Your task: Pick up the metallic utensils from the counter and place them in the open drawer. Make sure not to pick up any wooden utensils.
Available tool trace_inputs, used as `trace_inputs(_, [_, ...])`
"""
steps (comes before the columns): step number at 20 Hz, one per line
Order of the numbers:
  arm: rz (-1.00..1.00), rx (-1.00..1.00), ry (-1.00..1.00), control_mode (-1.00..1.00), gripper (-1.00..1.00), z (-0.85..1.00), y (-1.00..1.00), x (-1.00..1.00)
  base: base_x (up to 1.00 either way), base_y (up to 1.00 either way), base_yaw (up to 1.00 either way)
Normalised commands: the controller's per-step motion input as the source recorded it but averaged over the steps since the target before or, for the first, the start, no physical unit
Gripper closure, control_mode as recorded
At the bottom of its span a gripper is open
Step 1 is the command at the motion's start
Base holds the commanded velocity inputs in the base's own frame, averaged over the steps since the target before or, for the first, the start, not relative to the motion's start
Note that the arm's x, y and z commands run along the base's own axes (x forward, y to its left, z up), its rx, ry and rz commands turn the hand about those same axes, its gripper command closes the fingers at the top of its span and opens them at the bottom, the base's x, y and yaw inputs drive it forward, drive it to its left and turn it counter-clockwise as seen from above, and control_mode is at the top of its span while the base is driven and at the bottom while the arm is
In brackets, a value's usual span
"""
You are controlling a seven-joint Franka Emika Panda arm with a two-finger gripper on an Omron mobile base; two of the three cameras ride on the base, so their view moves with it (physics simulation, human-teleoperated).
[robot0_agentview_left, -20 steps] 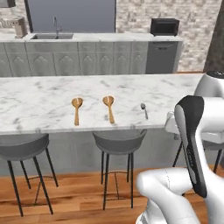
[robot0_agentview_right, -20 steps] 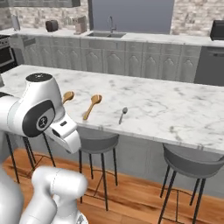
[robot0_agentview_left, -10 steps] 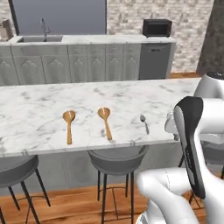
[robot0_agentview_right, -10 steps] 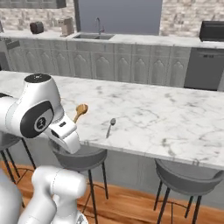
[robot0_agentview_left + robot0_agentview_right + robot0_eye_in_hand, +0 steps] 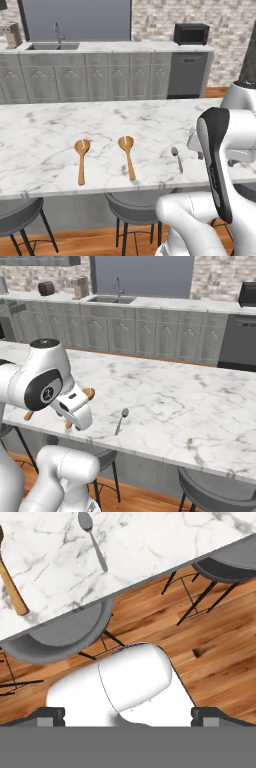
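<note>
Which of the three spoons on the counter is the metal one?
The silver spoon, the small shiny one lying rightmost on the counter in the left base view. The two wooden spoons beside it are tan and longer.

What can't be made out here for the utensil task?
- Right base view: wooden spoons mostly hidden behind the arm.
- Hand view: wooden spoon cut off by the left edge.
- Silver spoon: too small for detail.
- Hand view: end effector fingertips barely rise above the bottom band.

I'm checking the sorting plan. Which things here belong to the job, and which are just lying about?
Job:
- small shiny silver spoon
- two tan wooden spoons, to avoid
- white marble counter

Lying about:
- grey bar stools
- black microwave
- steel sink
</note>
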Motion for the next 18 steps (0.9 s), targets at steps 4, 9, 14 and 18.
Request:
trace_inputs(4, [0.00,0.00,0.00,1.00,-1.00,0.00,0.00,0.00,0.09,-0.05,0.02])
trace_inputs(9, [0.00,0.00,0.00,1.00,-1.00,0.00,0.00,0.00,0.00,-0.02,0.00])
trace_inputs(14, [0.00,0.00,0.02,-1.00,-1.00,0.00,0.00,0.04,0.00,0.00,0.00])
trace_inputs(18, [0.01,0.00,0.08,-1.00,-1.00,0.00,-0.06,0.36,0.00,0.00,0.00])
